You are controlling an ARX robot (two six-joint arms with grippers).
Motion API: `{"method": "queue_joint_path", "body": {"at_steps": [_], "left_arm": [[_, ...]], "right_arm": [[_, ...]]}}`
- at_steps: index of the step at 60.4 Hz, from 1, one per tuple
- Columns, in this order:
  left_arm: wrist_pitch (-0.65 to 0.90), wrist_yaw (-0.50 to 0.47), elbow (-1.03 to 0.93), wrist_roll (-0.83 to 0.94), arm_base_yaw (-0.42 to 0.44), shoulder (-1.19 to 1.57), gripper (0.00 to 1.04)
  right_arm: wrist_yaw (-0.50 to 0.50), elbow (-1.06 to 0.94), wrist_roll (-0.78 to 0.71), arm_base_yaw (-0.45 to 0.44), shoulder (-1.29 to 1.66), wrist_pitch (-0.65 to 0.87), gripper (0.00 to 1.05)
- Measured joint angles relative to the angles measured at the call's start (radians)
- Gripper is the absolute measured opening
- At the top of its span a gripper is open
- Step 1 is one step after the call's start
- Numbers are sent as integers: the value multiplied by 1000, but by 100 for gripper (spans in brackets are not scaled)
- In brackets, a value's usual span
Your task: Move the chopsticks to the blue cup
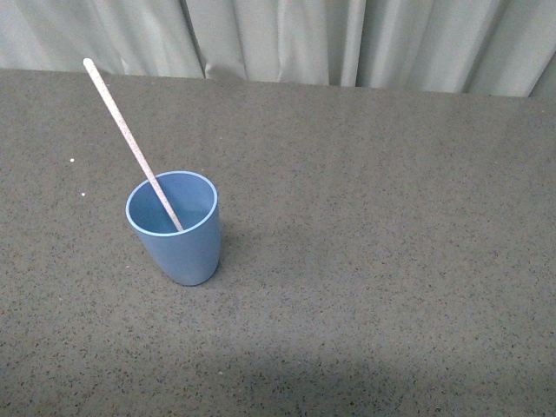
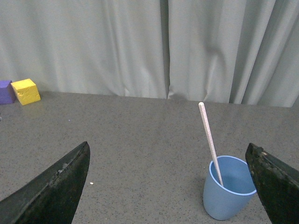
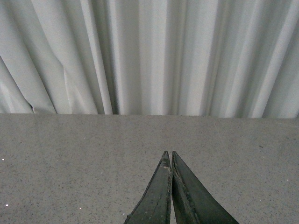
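Grey, speckled and flat, the bench [image 1: 373, 261] runs back to a wall of pale pleated curtains [image 1: 347, 39] that closes off the far side in all three views.

Toward the robot's left on the bench stands the cup [image 1: 178, 230], upright, light blue with a thin paler rim, narrowing to its base. The chopstick [image 1: 130, 139] is inside it: its lower end rests down in the cup near the bottom, and the stick leans against the rim, its upper part slanting out up and away to the left in the front view. It is pale cream with faint speckles, and well over half its length stands clear above the rim. A few tiny white specks [image 1: 71, 162] lie on the bench to the left of the cup.

Neither arm shows in the front view.

From the left wrist view, the left gripper [image 2: 168, 186] is spread wide with nothing between its dark fingers [image 2: 56, 186]; the cup [image 2: 229, 189] and chopstick [image 2: 209, 137] sit on the bench ahead of it, apart from both fingers. Far back by the curtain, a yellow block [image 2: 26, 91] sits just beside a purple block [image 2: 5, 92].

From the right wrist view, the right gripper [image 3: 171, 156] is pressed closed, tips meeting, holding nothing, over bare bench.
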Motion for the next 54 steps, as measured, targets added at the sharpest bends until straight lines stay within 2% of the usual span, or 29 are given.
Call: {"method": "queue_joint_path", "body": {"at_steps": [23, 54], "left_arm": [[0, 0, 0, 0, 0, 0, 98], [0, 0, 0, 0, 0, 0, 98]], "right_arm": [[0, 0, 0, 0, -175, -168, 1], [0, 0, 0, 0, -325, -319, 1]]}}
